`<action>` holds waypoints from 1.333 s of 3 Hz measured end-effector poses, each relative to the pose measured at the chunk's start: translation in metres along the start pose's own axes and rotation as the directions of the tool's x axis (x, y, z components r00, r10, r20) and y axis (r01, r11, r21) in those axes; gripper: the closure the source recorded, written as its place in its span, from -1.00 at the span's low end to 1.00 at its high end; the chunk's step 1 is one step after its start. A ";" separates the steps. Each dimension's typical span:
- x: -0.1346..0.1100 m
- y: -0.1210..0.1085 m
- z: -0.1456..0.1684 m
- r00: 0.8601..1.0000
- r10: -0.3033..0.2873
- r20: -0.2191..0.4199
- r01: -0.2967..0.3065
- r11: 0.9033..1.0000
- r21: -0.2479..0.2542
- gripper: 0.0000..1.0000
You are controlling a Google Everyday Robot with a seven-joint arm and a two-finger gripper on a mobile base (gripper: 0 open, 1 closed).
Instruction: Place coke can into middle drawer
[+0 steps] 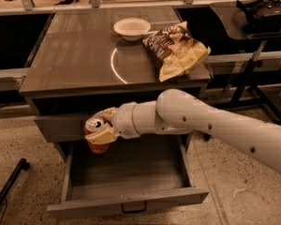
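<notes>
The coke can [96,136], red-orange with a silver top, is upright in my gripper [102,127], whose cream fingers are shut on it. It hangs over the left part of the middle drawer [126,203], which is pulled wide open with its dark handle [133,207] at the front. The can's base sits at about the height of the drawer's left wall, above the drawer floor. My white arm [210,125] reaches in from the right across the cabinet front.
On the cabinet top [75,55] stand a white bowl [131,28] and a yellow-brown chip bag [177,48]. A dark side table [253,22] with a headset stands at right. A black leg [7,189] lies on the floor at left.
</notes>
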State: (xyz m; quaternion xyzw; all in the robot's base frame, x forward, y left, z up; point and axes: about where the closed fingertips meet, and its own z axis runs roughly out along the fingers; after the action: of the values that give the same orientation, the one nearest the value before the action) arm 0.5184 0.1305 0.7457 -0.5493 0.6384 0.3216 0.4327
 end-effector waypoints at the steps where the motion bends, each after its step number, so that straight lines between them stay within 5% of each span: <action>1: 0.026 0.004 0.006 1.000 -0.012 -0.026 0.013 1.000 0.029 1.00; 3: 0.079 0.013 0.016 0.999 0.006 -0.038 -0.003 0.996 0.088 1.00; 4: 0.142 0.019 0.029 0.997 0.068 -0.029 -0.064 0.991 0.120 1.00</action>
State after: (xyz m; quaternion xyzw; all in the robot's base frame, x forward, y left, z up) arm 0.5023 0.1000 0.6039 -0.5062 0.6814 0.2878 0.4433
